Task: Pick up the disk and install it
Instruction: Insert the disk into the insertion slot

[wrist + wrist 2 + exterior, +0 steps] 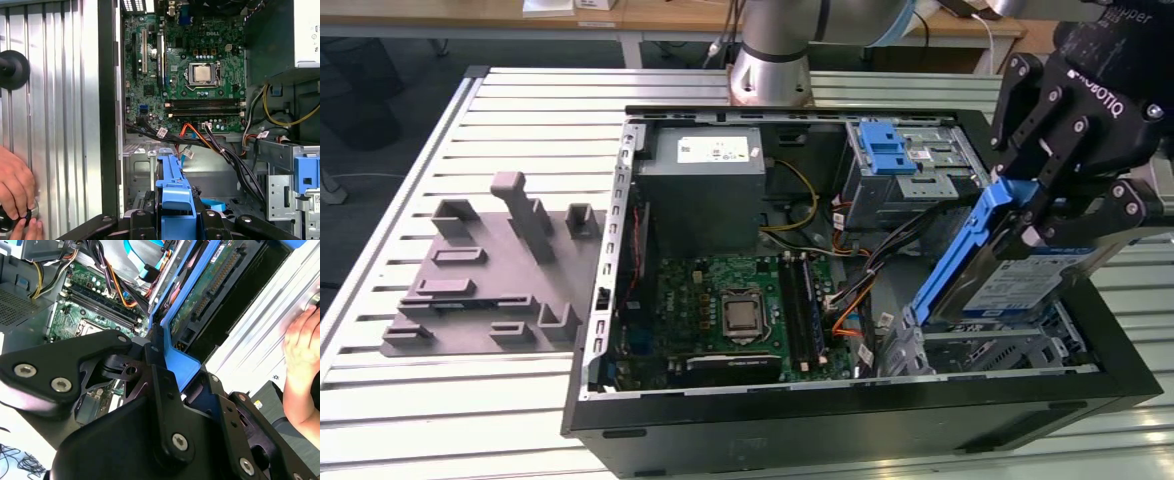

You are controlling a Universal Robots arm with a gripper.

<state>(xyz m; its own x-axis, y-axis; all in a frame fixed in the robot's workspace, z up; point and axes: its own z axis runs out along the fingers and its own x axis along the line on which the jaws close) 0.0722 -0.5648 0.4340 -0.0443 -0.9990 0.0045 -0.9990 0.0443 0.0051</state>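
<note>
**Disk held steeply tilted above the drive cage**

A slatted metal desk (440, 400) carries an open computer case (854, 425) lying on its side, its motherboard (734, 310) facing up. In the case's near corner, on the exterior view's right, sits 1 metal drive cage (994, 350).

The disk (1017, 285), clipped in its blue carrier (958, 250), is directly above that cage and off the desk. Its long axis runs steeply down from the gripper (1070, 205) toward the cage mouth, leaning toward the exterior view's left at the bottom. The lower end is at or just inside the cage's top edge; whether it touches metal cannot be told.

The gripper is clamped on the disk's upper end, 1 finger on each side, with the carrier's blue end between them in the first wrist view. So the disk hangs below the gripper, with the cage straight under it.

A person's hand (17, 187) rests on the desk outside the case wall, well apart from the disk.
</note>
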